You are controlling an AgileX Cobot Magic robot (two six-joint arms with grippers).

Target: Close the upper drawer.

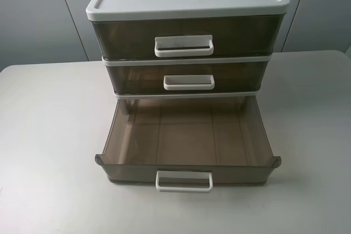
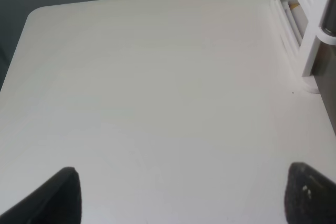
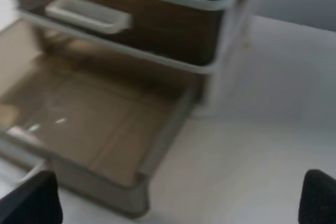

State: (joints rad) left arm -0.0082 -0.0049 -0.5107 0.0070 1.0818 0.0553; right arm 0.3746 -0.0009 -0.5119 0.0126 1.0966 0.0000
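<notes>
White table (image 1: 49, 135) carries a three-drawer unit (image 1: 186, 4) with a white lid; the upper drawer (image 1: 186, 76) (middle tier, white loop handle) sits flush in its frame, as does the top-tier drawer (image 1: 184, 36), while the bottom-tier drawer (image 1: 186, 141) stands pulled far out. Left gripper (image 2: 178, 195) hovers over bare table beside the unit's frame, jaws spread wide and holding nothing. Right gripper (image 3: 178, 198) hangs near the pulled-out drawer's corner, jaws likewise wide apart and empty.

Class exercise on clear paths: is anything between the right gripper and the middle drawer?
Nothing visible. The right gripper is open near the pulled-out bottom drawer, which sits below the middle drawer; that one already looks pushed in.
</notes>
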